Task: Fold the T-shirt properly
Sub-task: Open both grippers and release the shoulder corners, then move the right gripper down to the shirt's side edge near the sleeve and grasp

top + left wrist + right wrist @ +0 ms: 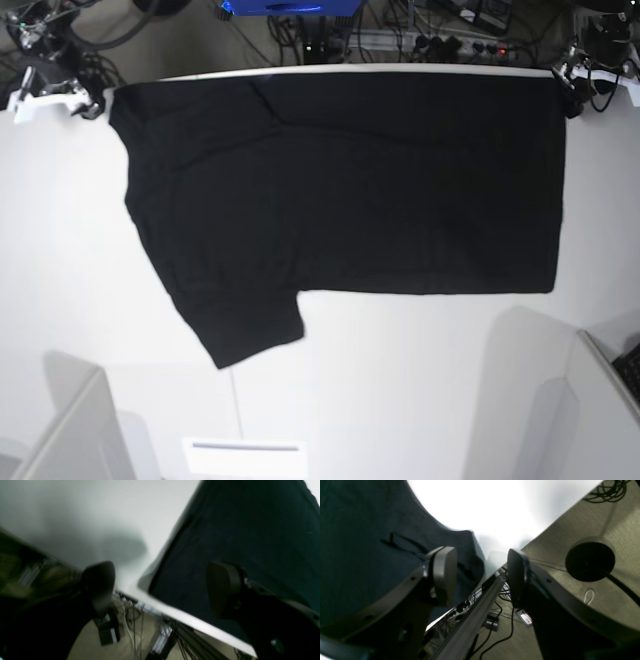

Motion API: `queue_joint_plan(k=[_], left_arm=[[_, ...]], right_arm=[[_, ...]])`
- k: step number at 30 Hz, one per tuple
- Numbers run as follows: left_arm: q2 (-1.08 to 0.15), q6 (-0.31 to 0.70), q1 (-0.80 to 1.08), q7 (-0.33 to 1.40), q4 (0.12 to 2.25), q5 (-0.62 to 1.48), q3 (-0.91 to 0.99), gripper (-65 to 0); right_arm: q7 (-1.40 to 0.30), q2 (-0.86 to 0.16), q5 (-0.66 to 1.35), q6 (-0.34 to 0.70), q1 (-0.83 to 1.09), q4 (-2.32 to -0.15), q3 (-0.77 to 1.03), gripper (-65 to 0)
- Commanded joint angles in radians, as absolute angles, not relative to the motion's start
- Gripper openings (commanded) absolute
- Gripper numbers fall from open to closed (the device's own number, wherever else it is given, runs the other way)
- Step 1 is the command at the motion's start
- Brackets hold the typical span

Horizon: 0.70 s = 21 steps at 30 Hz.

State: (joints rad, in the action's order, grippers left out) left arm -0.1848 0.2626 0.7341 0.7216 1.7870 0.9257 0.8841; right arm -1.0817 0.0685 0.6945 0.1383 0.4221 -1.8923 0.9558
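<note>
T-shirt [380, 190]: one, black, plain side up, no print visible. It lies flat on the white bench [400, 380], folded in half lengthwise, with the long fold line along the bench's far edge. One short sleeve [245, 320] projects toward the near side at the base view's left. The hem edge runs straight down the base view's right side. Faint creases show in the cloth near the far left corner.

Left claw [160, 587]: at the bench's far corner on the base view's right, beside the shirt's corner. It is released; its two dark fingers [100, 585] stand wide apart with nothing between them. One finger sits over the cloth, the other over bare bench. The view is blurred.

Right claw [482, 577]: at the far corner on the base view's left, next to the shirt's shoulder end. It is released, fingers [445, 575] apart, gripping nothing. One finger is over black cloth, the other beyond the bench edge.

Floor below the bench: beige carpet [595, 517], cables [495, 635], a dark round base [590, 561].
</note>
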Motion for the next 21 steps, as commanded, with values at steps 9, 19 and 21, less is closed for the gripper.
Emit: queue_joint_plan(k=[9,19,21], left_arm=[[-0.170,0.265,0.704,0.700,1.933,0.932,0.957,-28.6],[-0.171,0.265,0.690,0.700,1.929,0.932,0.943,-65.0],[-0.173,0.265,0.690,0.700,1.929,0.932,0.931,-65.0]], right_arm=[[-1.069,0.008,0.699,0.246,0.318,-1.949,0.820,-33.9],[-1.072,-0.030,0.591,0.205,0.104,-1.931,0.552,-39.0],[-1.072,-0.030,0.521,0.179,0.048,-1.906,0.486,-35.0]])
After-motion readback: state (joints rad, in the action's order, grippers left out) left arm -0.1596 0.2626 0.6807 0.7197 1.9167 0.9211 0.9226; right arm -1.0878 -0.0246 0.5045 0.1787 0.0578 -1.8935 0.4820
